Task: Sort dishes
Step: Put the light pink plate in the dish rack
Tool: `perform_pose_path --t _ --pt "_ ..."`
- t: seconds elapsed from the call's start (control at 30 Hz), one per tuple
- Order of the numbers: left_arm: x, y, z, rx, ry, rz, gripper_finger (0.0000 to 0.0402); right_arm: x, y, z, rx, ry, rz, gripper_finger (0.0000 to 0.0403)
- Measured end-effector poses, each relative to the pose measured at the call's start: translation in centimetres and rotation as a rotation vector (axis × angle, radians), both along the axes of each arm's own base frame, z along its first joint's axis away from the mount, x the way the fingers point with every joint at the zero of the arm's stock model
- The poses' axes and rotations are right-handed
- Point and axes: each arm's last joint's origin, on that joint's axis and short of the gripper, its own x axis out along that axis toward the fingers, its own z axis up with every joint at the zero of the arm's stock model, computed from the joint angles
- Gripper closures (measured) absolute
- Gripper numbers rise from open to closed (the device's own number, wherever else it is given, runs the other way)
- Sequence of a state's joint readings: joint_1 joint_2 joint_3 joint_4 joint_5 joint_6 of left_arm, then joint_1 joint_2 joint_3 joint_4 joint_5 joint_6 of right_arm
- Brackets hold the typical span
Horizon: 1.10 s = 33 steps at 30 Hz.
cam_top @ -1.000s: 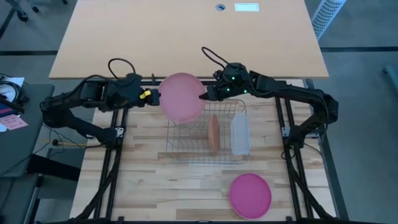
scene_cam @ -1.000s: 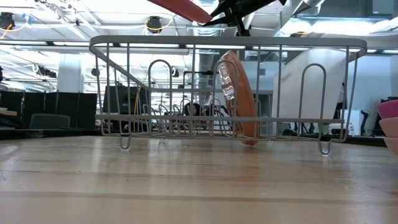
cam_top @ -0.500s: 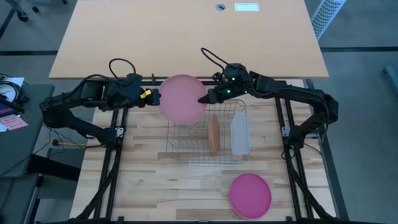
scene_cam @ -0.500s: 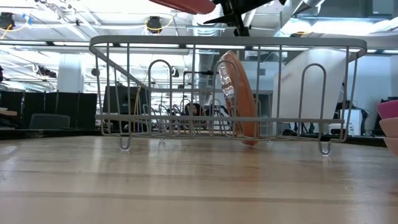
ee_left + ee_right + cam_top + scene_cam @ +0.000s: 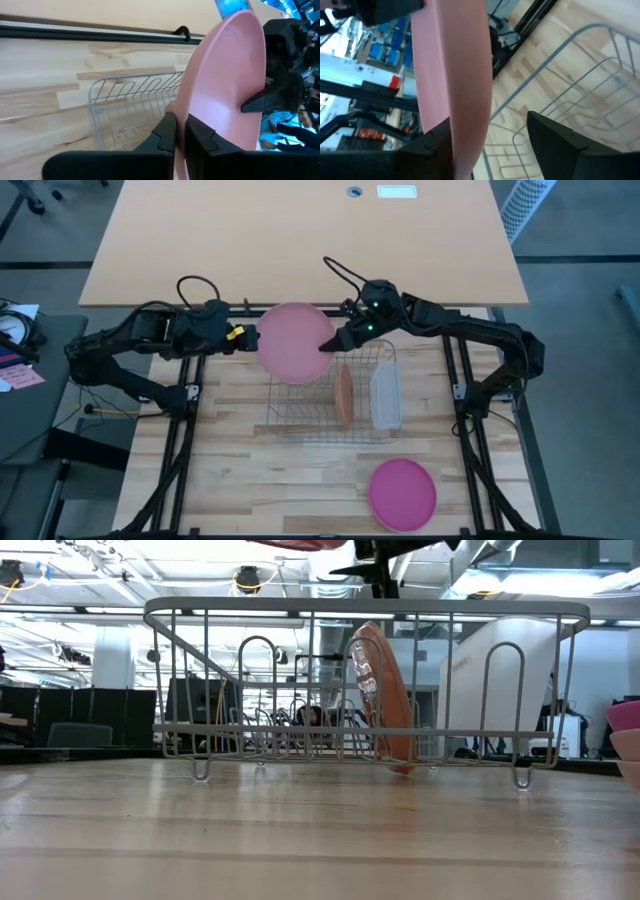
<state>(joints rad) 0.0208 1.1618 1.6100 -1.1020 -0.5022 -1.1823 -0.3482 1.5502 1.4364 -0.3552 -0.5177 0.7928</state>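
A pale pink plate (image 5: 295, 342) hangs tilted in the air over the far left corner of the wire rack (image 5: 333, 395). My left gripper (image 5: 250, 338) is shut on its left rim. My right gripper (image 5: 325, 343) is open at the plate's right rim, with one finger on each side of the rim (image 5: 470, 115). A salmon-orange plate (image 5: 344, 393) stands on edge between the rack's wires. A magenta plate (image 5: 403, 493) lies flat on a stack of salmon-orange dishes near the front right. My left gripper pinches the pale pink plate's rim (image 5: 181, 131) between its two fingers, coming from the table's left and slanting a little downward. The plate is lifted clear and sticks out tilted beyond the fingers. My right gripper has one finger (image 5: 432, 145) close against the plate; whether it touches, I cannot tell.
A translucent rectangular tub (image 5: 385, 395) stands in the right part of the rack. A large tan board (image 5: 300, 240) lies beyond the table's far edge. Bare wooden tabletop (image 5: 250, 480) spreads in front of the rack.
My right gripper has opened and let go of the pale pink plate's right rim, and its wrist has rolled a little. The plate stays in my left gripper and has tipped slightly. Its lower edge has risen almost out of the low view.
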Motion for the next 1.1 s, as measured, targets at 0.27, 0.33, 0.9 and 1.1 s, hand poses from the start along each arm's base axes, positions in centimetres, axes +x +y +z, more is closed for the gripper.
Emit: perform_pose_path --t 0.27,0.33,0.9,1.1 --pt "0.1 0.0 -0.1 -0.007 0.001 0.001 0.0394 -0.7 -0.3 -1.0 -0.014 0.099 0.019 0.0180" --pt "0.2 0.0 -0.1 -0.008 0.004 0.000 0.0394 -0.9 -0.2 -0.7 -0.051 0.084 0.036 0.0178" --pt "0.3 -0.2 -0.3 -0.032 0.025 -0.061 0.0396 -3.2 -0.3 -1.2 -0.104 0.234 0.060 0.0106" --pt "0.6 -0.2 -0.3 -0.052 0.015 -0.092 0.0401 -3.7 -0.2 -1.9 -0.147 0.314 0.072 0.0105"
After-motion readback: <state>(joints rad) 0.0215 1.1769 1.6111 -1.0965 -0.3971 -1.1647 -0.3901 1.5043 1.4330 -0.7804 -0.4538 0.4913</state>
